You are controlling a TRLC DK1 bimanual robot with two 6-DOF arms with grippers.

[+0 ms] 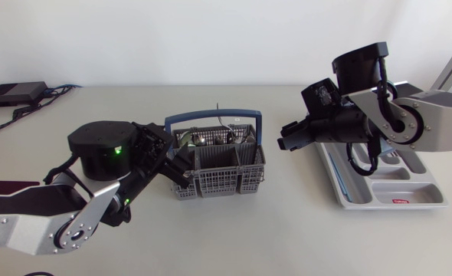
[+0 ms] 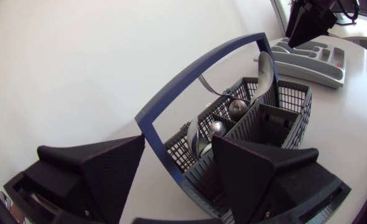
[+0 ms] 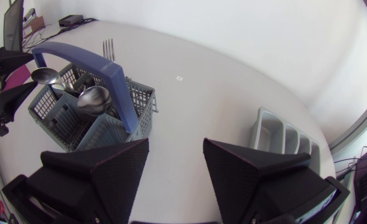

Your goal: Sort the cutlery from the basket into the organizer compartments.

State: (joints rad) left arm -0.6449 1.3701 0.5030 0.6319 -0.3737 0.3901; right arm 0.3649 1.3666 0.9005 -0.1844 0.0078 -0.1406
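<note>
across the pale counter two arms come in from the sides. the left arm lies low along the near left, its black wrist turned toward the middle. the right arm hangs higher at the right, partly above the organizer. that grey organizer sits at the right of the counter, its long compartments running near to far, well apart from the basket. the grey mesh basket stands near the middle, upright, with a blue handle arching over it from left to right. a small black box with cables rests at the far left corner.

the left pincer is at the basket's left end. it is released, fingers spread wide, with the handle's left post and the basket's end wall between them; i cannot tell whether either finger touches the mesh. the right pincer hovers above bare counter between basket and organizer, pointing left. it is also released, with nothing between its fingers.

the cutlery is in the basket, in the far compartments. several spoons stand there bowls up, one larger spoon rising above the rim. a fork stands tines up at the far side, behind the handle.
</note>
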